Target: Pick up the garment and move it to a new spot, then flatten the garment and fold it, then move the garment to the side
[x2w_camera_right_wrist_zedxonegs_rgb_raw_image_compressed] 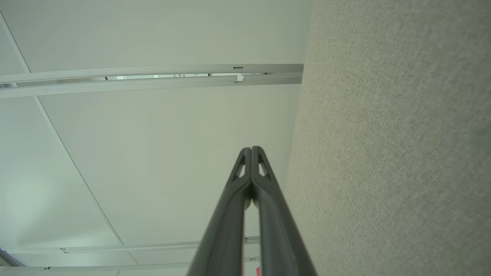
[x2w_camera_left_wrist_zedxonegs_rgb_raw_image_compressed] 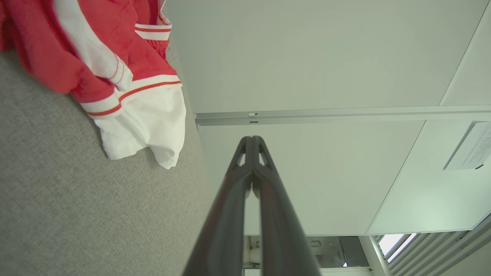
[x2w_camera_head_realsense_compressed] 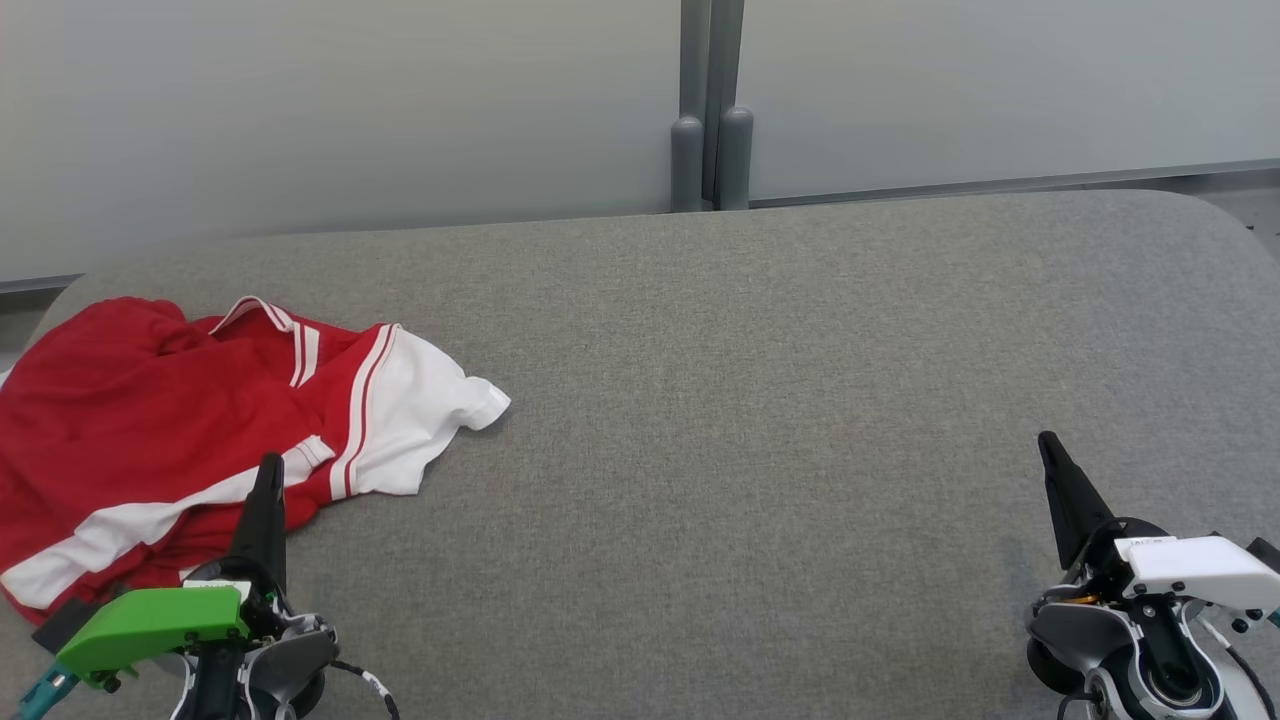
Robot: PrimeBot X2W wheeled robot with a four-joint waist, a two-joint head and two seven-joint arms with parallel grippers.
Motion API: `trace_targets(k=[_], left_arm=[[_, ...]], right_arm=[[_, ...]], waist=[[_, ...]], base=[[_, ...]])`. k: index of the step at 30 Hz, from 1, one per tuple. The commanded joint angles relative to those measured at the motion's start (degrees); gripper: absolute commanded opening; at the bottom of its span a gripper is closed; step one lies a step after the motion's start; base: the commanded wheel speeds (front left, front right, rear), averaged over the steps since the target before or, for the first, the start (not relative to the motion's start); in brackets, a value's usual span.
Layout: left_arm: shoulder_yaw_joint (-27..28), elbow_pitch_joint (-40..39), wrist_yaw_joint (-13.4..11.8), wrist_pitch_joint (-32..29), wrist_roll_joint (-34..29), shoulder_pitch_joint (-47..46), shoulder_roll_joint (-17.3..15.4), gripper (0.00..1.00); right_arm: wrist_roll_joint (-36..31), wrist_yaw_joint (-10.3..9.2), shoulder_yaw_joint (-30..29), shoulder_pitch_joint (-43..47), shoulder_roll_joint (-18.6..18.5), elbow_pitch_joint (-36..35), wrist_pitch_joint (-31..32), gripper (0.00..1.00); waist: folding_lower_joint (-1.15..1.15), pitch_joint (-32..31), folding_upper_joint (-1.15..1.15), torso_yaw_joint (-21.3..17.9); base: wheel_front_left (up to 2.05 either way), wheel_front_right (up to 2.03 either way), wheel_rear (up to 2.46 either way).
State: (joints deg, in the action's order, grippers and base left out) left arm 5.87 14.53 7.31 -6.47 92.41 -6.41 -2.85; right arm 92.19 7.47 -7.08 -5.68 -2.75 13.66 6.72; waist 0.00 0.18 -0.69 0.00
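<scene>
Resting with its two dark fingers pressed together tip to tip, the left gripper [x2w_camera_head_realsense_compressed: 268, 478] holds nothing. A green cover [x2w_camera_head_realsense_compressed: 150, 622] sits just behind it on the wrist. Directly ahead of this gripper and to its left lies the garment [x2w_camera_head_realsense_compressed: 140, 420], a crumpled red shirt with white stripes. Its white sleeve [x2w_camera_head_realsense_compressed: 425, 415] spreads out ahead and to the gripper's right. In the head view the fingertip overlaps the shirt's near edge, though whether it touches the cloth cannot be told. In the left wrist view the shirt lies off to one side of the fingers. The right gripper [x2w_camera_head_realsense_compressed: 1050, 445] is likewise closed tight and empty, with a white cover [x2w_camera_head_realsense_compressed: 1195, 565] behind it. It is well apart from the garment, with bare gray padded surface [x2w_camera_head_realsense_compressed: 750, 400] around it. Beyond both grippers the surface ends at pale wall panels [x2w_camera_head_realsense_compressed: 350, 120] joined by a gray post [x2w_camera_head_realsense_compressed: 711, 100].
</scene>
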Motion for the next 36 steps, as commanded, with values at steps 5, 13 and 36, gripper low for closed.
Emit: trace_targets(k=[5, 13, 36], left_arm=[[0.2, -0.2, 0.4, 0.0, 0.1, -0.6, 0.0, 0.00], [0.2, -0.2, 0.4, 0.0, 0.1, -0.6, 0.0, 0.00], [0.2, -0.2, 0.4, 0.0, 0.1, -0.6, 0.0, 0.00]], right_arm=[[0.4, 0.05, 0.0, -0.5, -0.3, 0.1, 0.1, 0.00], [0.4, 0.04, 0.0, -0.5, -0.3, 0.1, 0.1, 0.00], [0.4, 0.05, 0.0, -0.5, -0.3, 0.1, 0.1, 0.00]], waist=[[0.00, 0.0, 0.69, 0.0], [0.00, 0.0, 0.69, 0.0], [0.00, 0.0, 0.69, 0.0]], base=[[0.00, 0.00, 0.00], [0.00, 0.00, 0.00], [0.00, 0.00, 0.00]])
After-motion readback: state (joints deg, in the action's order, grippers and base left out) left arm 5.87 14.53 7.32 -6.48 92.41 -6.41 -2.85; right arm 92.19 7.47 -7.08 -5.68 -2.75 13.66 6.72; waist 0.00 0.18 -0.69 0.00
